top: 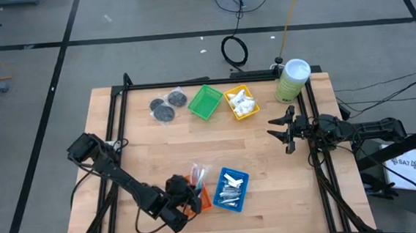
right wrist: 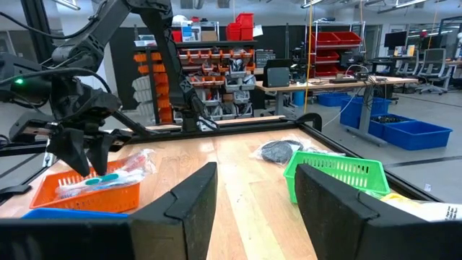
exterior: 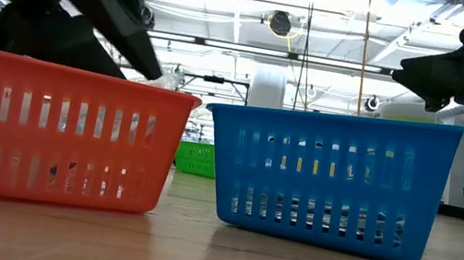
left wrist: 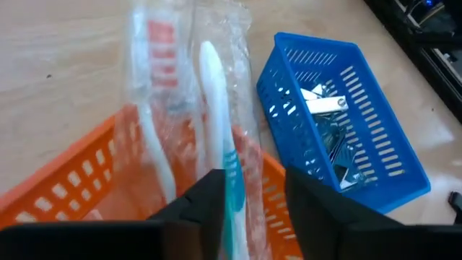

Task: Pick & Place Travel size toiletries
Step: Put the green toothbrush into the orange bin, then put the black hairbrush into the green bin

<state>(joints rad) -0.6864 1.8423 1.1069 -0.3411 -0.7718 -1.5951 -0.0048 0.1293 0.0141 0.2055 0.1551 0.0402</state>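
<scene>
Toothbrush sticks (left wrist: 216,137) in clear wrap sit loose between our open left gripper (left wrist: 249,209) fingers, in the orange tray (left wrist: 65,180). Our right gripper (top: 281,130) waits well right of that tray, fingers spread.

No text, label, brand, number or sign can be read with certainty. Dark print shows on a white sheet (top: 408,163) at the right edge beyond the table, and on a white packet (right wrist: 442,211) at the right, both too small to read.
</scene>
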